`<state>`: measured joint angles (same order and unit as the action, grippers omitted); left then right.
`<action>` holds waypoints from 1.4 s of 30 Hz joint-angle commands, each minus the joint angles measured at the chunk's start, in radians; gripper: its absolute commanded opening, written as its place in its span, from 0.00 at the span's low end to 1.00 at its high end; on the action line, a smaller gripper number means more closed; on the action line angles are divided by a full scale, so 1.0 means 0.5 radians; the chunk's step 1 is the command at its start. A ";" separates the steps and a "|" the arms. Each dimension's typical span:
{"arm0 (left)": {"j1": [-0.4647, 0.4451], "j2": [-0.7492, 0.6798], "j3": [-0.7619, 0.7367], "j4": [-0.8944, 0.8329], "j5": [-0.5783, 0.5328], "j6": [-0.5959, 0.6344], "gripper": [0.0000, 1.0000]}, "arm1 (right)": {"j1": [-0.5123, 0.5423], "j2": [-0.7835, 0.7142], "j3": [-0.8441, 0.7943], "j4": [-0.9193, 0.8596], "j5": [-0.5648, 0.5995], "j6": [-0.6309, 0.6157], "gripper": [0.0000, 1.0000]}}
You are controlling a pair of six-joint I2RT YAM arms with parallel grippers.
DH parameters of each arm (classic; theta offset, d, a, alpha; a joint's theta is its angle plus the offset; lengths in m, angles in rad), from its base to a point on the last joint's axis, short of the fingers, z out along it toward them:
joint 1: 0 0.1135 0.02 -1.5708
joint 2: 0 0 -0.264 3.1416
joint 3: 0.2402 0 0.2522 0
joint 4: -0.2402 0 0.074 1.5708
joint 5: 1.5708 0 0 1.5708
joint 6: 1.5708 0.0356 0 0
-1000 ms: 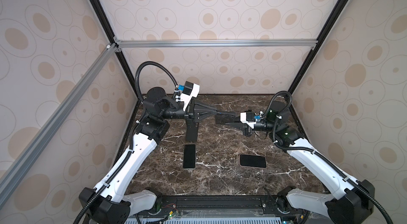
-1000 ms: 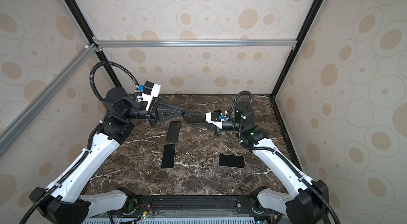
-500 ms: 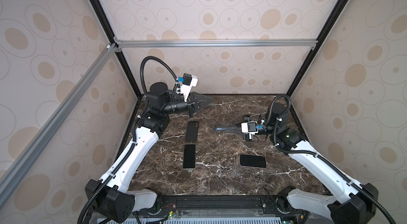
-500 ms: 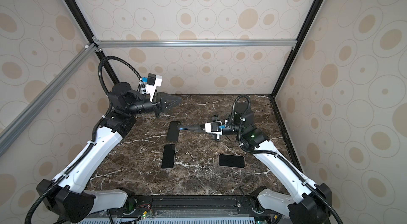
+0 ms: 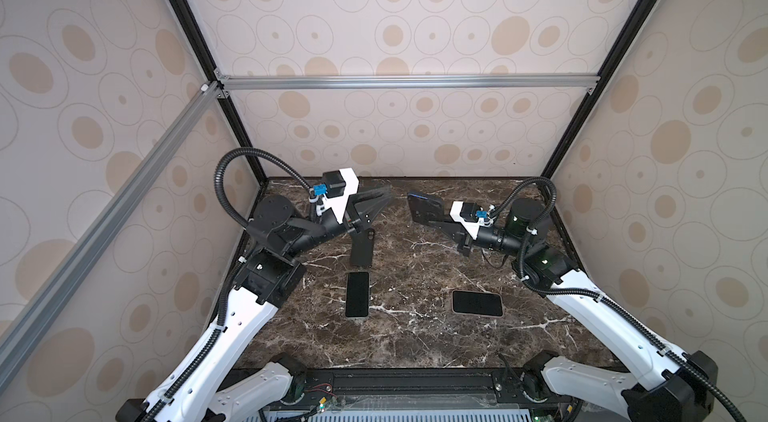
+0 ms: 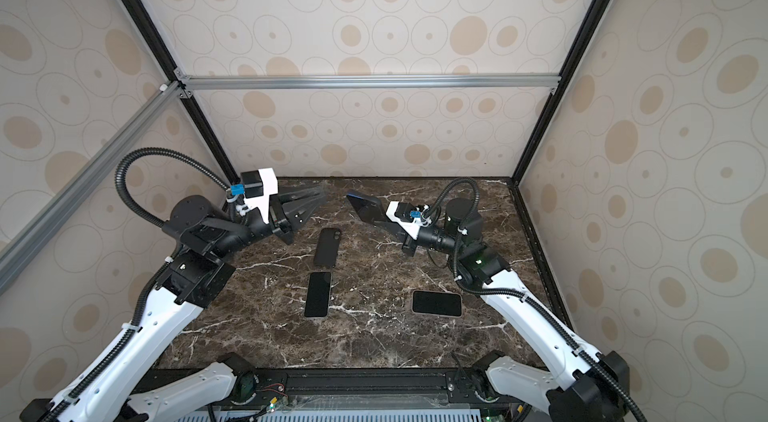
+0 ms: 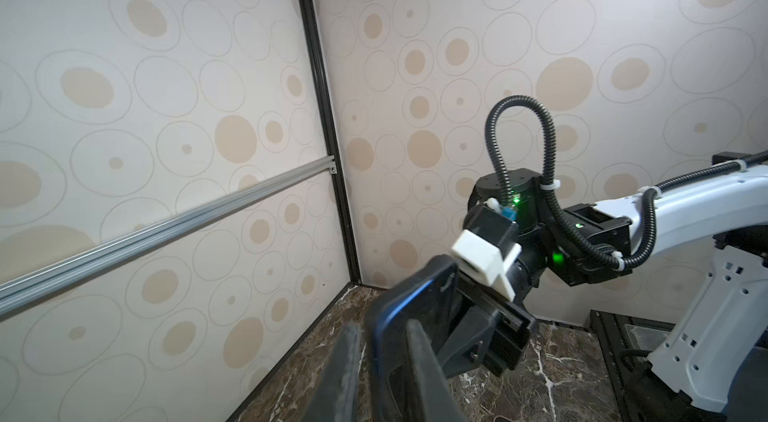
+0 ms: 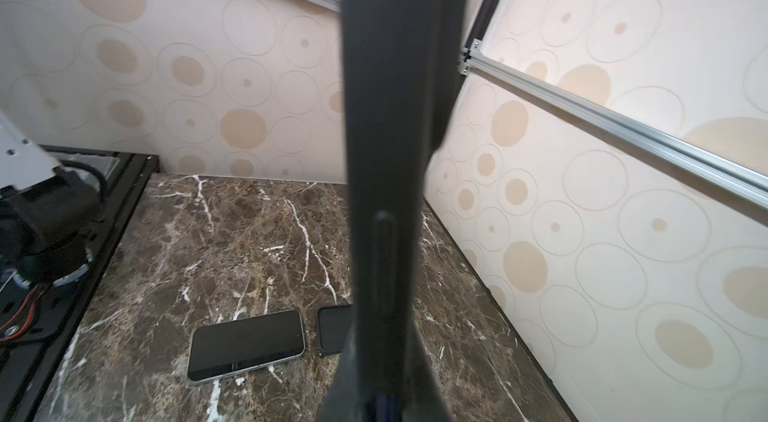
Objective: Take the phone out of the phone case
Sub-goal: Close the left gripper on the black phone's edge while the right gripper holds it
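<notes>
Top view, right gripper [image 5: 435, 222]: clenched on phone case [image 5: 422, 205], held in air.
Left gripper [image 5: 388, 194]: slightly parted, empty; phone case just to its right.

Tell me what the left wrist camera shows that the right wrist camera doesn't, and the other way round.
Only the left wrist view shows the white right arm and the broad face of the dark phone case it holds. Only the right wrist view shows the silver-edged black-screened phone lying flat. Both share the held case, seen edge-on in the right wrist view, the brown marble table and the spotted beige walls.
</notes>
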<state>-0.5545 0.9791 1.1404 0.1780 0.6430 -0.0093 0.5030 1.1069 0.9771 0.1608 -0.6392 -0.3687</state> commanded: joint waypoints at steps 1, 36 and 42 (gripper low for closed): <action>-0.163 -0.005 -0.063 0.069 -0.332 0.368 0.18 | 0.005 -0.055 -0.036 0.281 0.130 0.196 0.00; -0.381 0.140 -0.072 0.279 -0.620 0.589 0.16 | 0.035 -0.063 -0.031 0.246 -0.111 0.075 0.00; -0.381 0.138 -0.075 0.270 -0.635 0.595 0.16 | 0.037 -0.061 -0.027 0.242 -0.116 0.079 0.00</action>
<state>-0.7372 1.0527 1.0851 0.2916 0.3336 0.2550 0.5114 1.0931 0.9493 0.2249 -0.6712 -0.3191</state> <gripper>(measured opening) 0.164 0.109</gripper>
